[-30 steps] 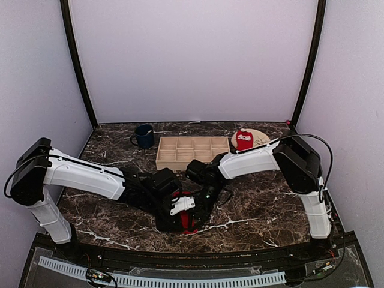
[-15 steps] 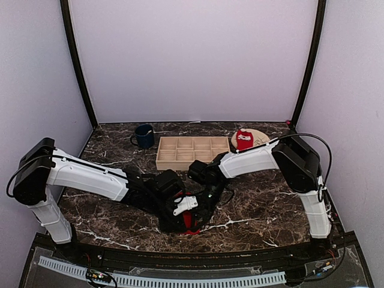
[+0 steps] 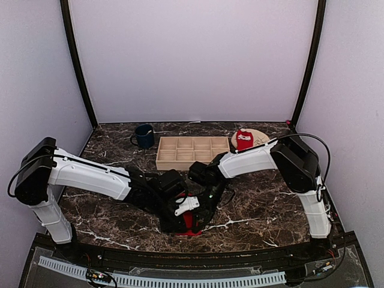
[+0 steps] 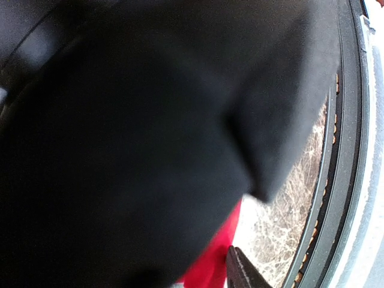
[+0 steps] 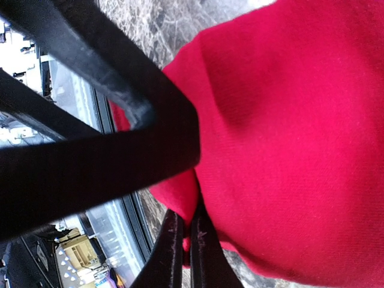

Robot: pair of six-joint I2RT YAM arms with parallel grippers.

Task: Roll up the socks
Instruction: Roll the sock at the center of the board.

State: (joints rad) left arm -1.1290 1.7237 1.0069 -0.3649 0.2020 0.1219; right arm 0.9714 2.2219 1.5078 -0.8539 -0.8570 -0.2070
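Two thin dark fingers of the right gripper stand pressed together at the bottom centre of the right wrist view. A fold of the red sock is pinched between their tips, so this gripper is closed on the fabric. The sock fills the whole right side of that view as plain red cloth, with none of its print showing on this part. Thick black bars cross the upper left of the same view and touch the sock's edge; I cannot tell which part of the rig they are. Above them a strip of the marble table shows at the top edge.

The left gripper sits just beside the right one in the lower centre of the top view. Both are low over the sock, which appears there only as a small red patch beneath them. Whether the left jaws are open or closed on anything cannot be told. The left wrist view is almost wholly covered by a blurred black mass. Only one dark fingertip shows at its bottom edge, with a sliver of red cloth beside it and marble to the right.

The left arm reaches in from the lower left of the top view, the right arm from the right side. Higher in that view a wooden tray with compartments lies at centre, well apart from the grippers. A dark blue mug stands at its upper left. At its upper right a second sock, red with white print and bunched up, lies on a round tan plate.
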